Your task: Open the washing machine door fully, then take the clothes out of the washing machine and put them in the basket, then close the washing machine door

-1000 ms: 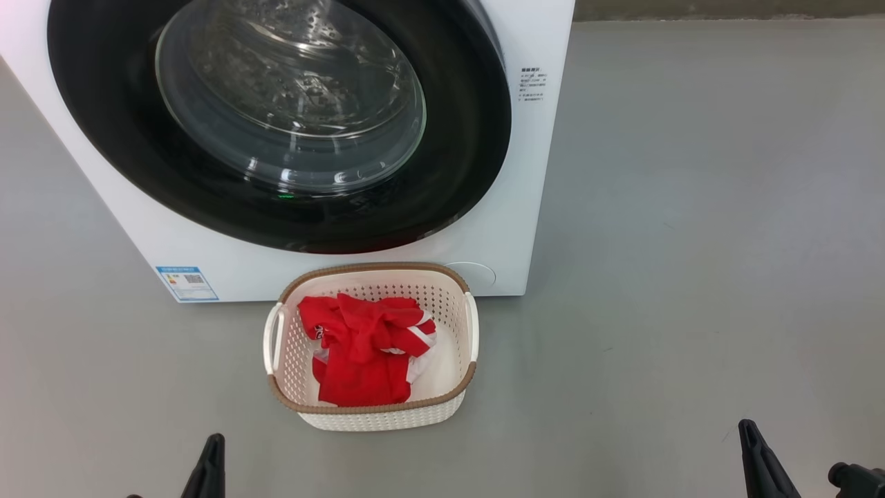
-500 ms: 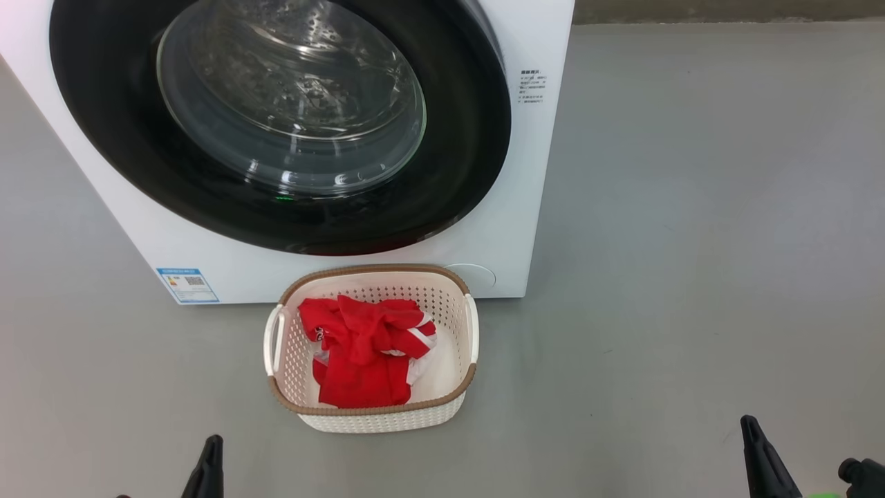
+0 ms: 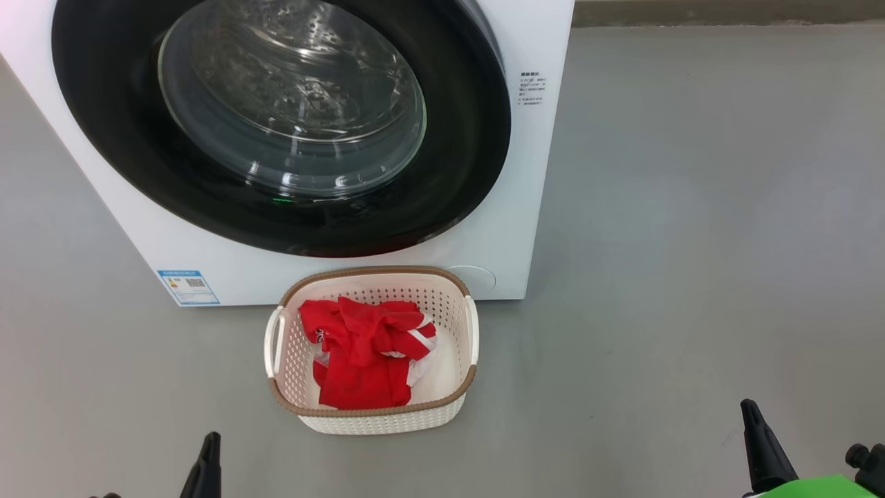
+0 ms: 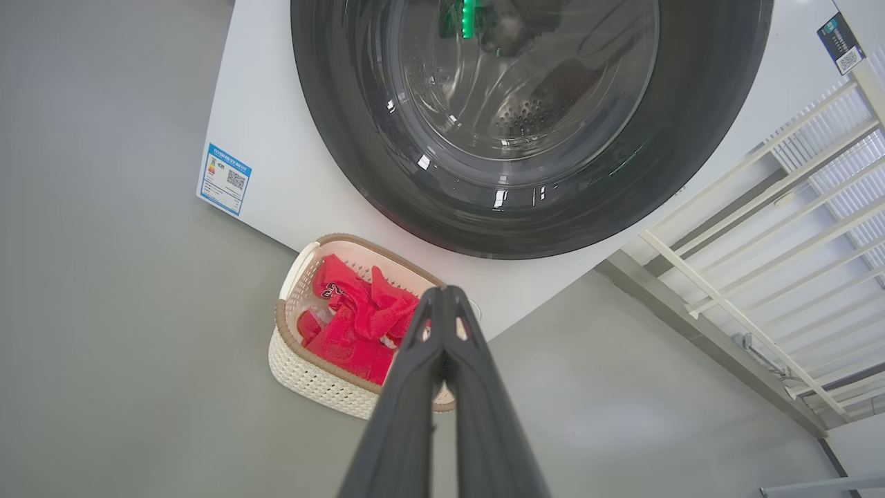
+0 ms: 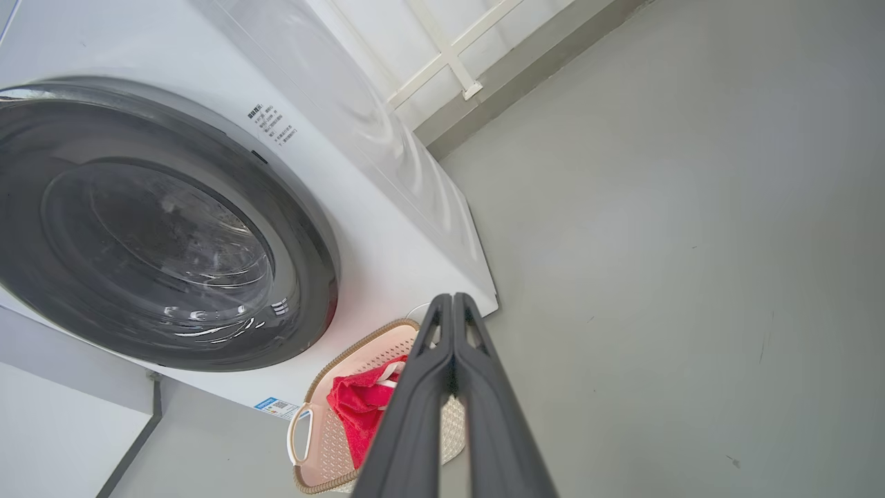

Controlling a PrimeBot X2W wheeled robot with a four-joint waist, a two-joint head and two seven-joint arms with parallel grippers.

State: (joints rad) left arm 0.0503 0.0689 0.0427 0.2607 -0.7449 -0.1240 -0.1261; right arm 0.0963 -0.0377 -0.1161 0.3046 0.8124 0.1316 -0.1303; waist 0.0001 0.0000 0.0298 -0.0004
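The clothes (image 3: 363, 360), a small bundle of bright red fabric with white trim and stripes, lie crumpled inside the basket (image 3: 387, 420), a small cream rectangular perforated plastic tub with a brown woven-look rim and 2 white side handles. The bundle fills the left and middle of the basket and leaves a strip of pale bottom bare on the right.

The basket stands on the grey floor (image 3: 691, 242), just in front of the washing machine (image 3: 508, 228), a large white front-loading box. It sits below the lower edge of the washing machine door (image 3: 477, 138), a big round door with a wide glossy black rim around a clear bulging glass bowl. The door lies flat against the machine's front. Through the glass the perforated steel drum (image 3: 304, 90) shows under reflections. A small blue label (image 3: 188, 286) sits at the machine's lower left corner and a patch of small dark print near its right edge.

The left claw (image 3: 207, 463) points up from the lower left of the head view, its 2 dark fingers pressed together on nothing, well apart from the basket. The right claw (image 3: 757, 443) rises at the lower right, fingers likewise pressed together and holding nothing, with a bright green patch (image 3: 819, 487) beside it at the bottom edge.
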